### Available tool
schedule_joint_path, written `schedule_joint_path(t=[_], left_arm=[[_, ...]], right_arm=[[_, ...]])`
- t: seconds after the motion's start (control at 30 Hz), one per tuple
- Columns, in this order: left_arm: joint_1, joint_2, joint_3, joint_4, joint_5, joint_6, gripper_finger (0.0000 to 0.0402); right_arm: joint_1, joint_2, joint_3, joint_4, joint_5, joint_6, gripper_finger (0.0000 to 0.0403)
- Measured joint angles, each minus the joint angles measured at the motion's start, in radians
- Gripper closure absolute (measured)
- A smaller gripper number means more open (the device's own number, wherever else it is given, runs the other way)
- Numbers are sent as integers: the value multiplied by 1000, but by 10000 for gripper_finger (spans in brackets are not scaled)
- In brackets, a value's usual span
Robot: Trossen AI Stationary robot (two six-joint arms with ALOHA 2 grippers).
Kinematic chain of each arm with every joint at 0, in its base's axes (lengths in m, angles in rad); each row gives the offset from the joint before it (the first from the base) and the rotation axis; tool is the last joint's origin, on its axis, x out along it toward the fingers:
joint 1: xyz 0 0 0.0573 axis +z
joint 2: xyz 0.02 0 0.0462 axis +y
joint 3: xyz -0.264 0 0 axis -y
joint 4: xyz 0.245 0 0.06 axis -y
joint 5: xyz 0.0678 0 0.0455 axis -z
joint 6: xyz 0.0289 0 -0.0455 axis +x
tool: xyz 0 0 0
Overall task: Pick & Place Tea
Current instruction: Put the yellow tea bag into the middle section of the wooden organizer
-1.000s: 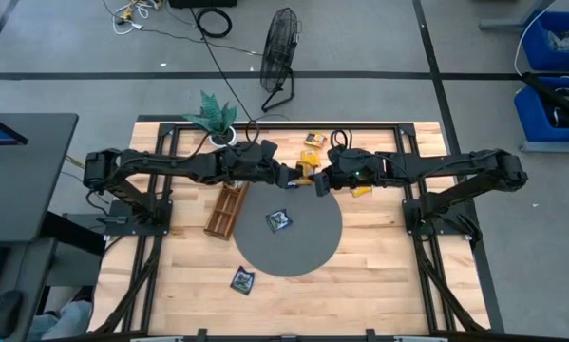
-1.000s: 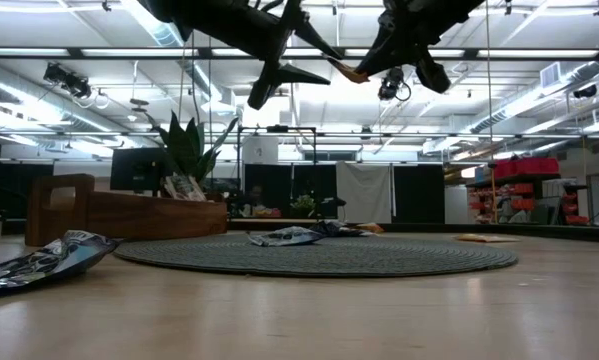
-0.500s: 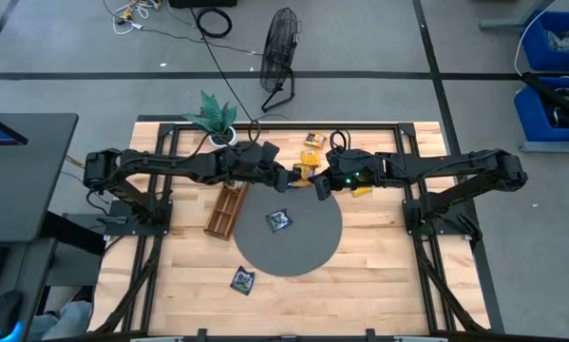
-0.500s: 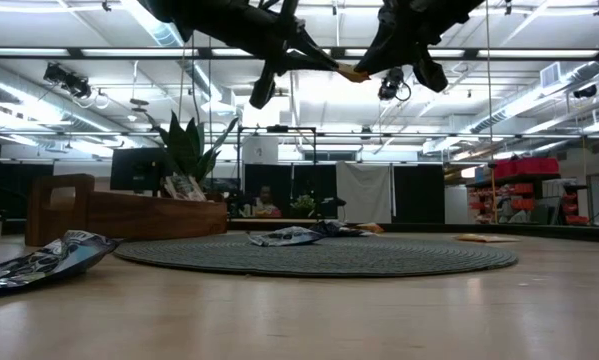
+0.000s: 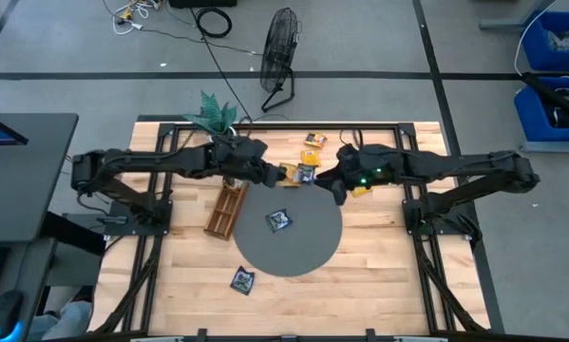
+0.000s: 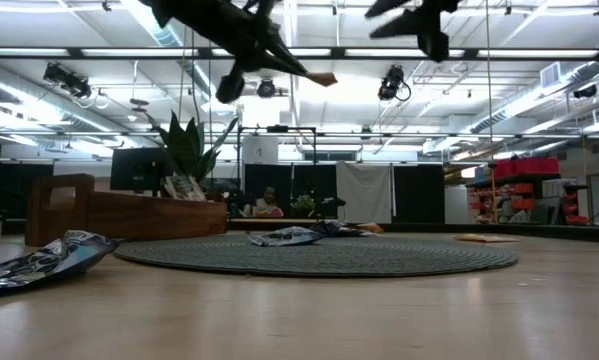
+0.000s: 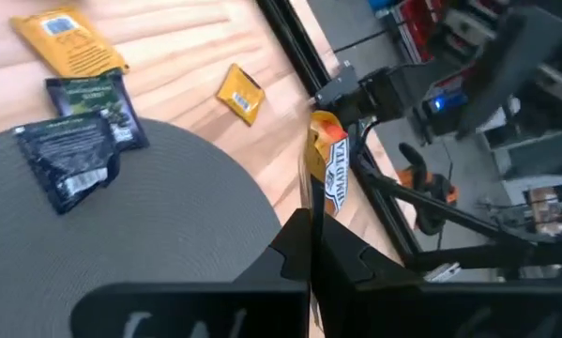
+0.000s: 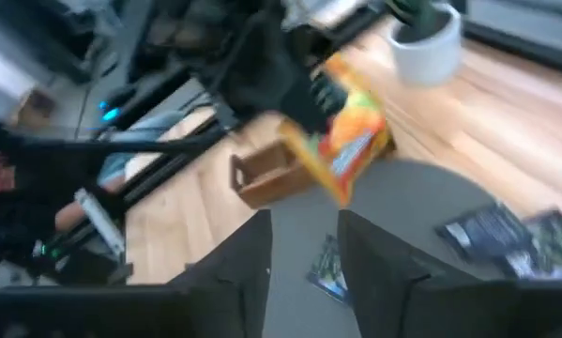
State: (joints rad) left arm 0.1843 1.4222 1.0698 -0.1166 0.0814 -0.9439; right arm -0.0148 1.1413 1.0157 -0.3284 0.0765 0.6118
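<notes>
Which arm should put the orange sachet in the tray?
Left. The left gripper is shut on the orange sachet and nearer the tray; the right gripper is open and empty.

Light wood table (image 5: pixel 379 271) carries a round dark grey mat (image 5: pixel 308 249), approx centre. Narrow brown wooden tray (image 5: pixel 226 209) lies just beside mat's left edge; potted plant (image 5: pixel 214 116) at far edge. Tea sachets direct on wood: dark one (image 5: pixel 242 279) near front, yellow one (image 5: pixel 313 140) near far edge. Another dark sachet (image 5: pixel 279 220) lies on the mat.
</notes>
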Motion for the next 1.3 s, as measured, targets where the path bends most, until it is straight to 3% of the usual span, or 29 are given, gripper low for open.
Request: schedule_joint_path(t=[0.17, 0.3, 0.37, 0.63, 0.8, 1.07, 1.3], left_arm=[[28, -105, 2, -98, 17, -5, 400], [44, -179, 41, -252, 21, 29, 400], [51, -193, 88, -405, 19, 65, 400], [46, -195, 217, -842, -8, 97, 401], [41, -189, 216, -1066, -114, 85, 401], [72, -176, 205, -1133, -138, 85, 401], [72, -177, 42, -1102, -113, 38, 400]], right_arm=[[13, -10, 0, 48, -25, -79, 304], [12, 4, 0, 52, -25, -120, 367], [12, 14, 0, 80, -18, -154, 393], [7, 48, 1, 105, -14, -213, 399], [7, 65, 0, 64, -14, -233, 399], [7, 95, 0, 64, 23, -252, 401], [7, 109, 0, 69, 40, -280, 402]])
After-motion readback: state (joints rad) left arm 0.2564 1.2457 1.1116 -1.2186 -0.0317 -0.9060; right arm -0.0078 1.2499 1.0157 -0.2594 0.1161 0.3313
